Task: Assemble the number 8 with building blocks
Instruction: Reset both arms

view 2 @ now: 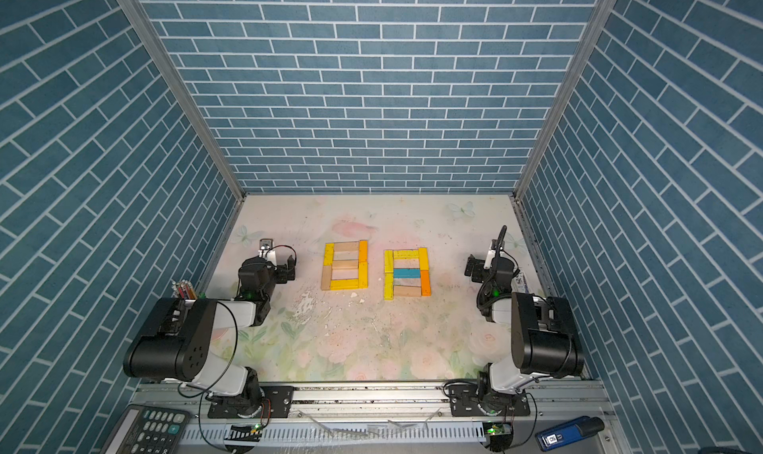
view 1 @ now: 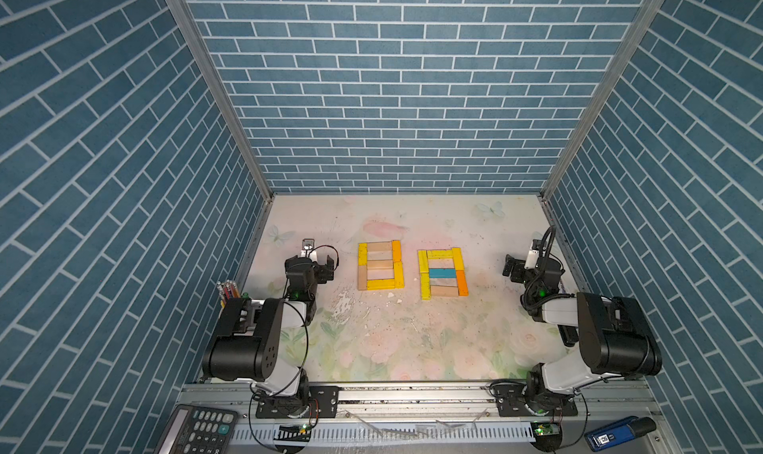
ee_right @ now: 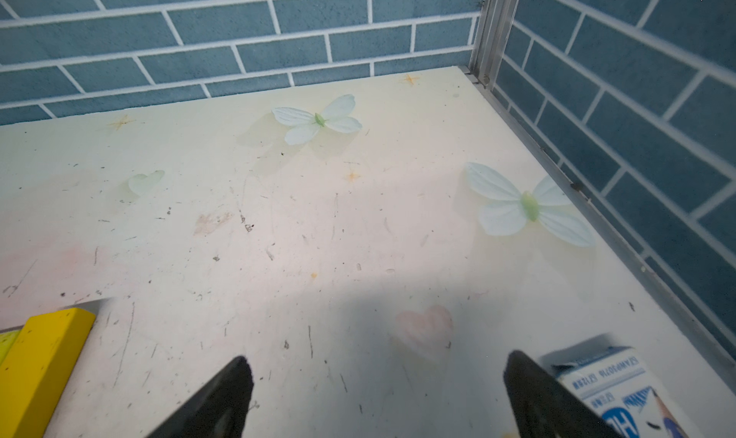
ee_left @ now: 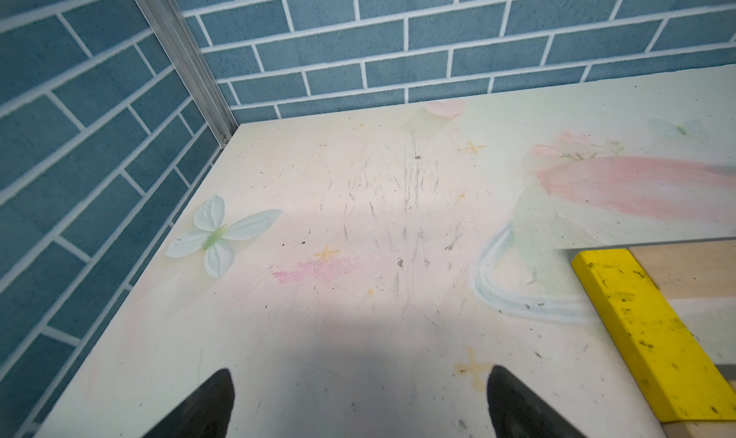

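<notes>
Blue brick-pattern wall panels (view 1: 413, 101), white mortar lines. Cream floral-print tabletop (view 1: 413, 348): pink roses, green leaves, mint-white butterflies, grey scuffs.

Flat wooden building blocks (view 1: 379, 284) nearer black left gripper (ee_left: 358, 392): three yellow, three plain tan, one orange; yellow paint speckled dark in left wrist view.

Blocks nearer black right gripper (ee_right: 378, 380): four yellow, one flat teal-blue plank (view 1: 442, 273), one tan, one orange.

Small white cardboard carton (ee_right: 621, 384) just beside right gripper: blue print.
</notes>
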Action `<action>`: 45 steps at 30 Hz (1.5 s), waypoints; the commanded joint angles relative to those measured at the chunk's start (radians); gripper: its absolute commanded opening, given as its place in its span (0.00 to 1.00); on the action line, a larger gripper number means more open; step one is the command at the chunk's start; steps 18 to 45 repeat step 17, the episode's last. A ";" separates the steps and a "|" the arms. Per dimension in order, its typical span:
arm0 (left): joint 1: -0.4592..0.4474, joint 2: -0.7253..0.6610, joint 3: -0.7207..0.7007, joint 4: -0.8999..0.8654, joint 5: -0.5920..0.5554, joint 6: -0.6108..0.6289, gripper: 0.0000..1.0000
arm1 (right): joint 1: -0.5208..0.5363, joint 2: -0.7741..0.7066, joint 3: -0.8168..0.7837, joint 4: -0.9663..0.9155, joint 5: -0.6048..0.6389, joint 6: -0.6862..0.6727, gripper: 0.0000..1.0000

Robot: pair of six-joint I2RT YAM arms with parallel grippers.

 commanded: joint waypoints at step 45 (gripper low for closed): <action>0.003 0.003 0.008 0.017 0.010 -0.008 1.00 | -0.001 0.005 0.003 0.024 -0.034 -0.049 0.99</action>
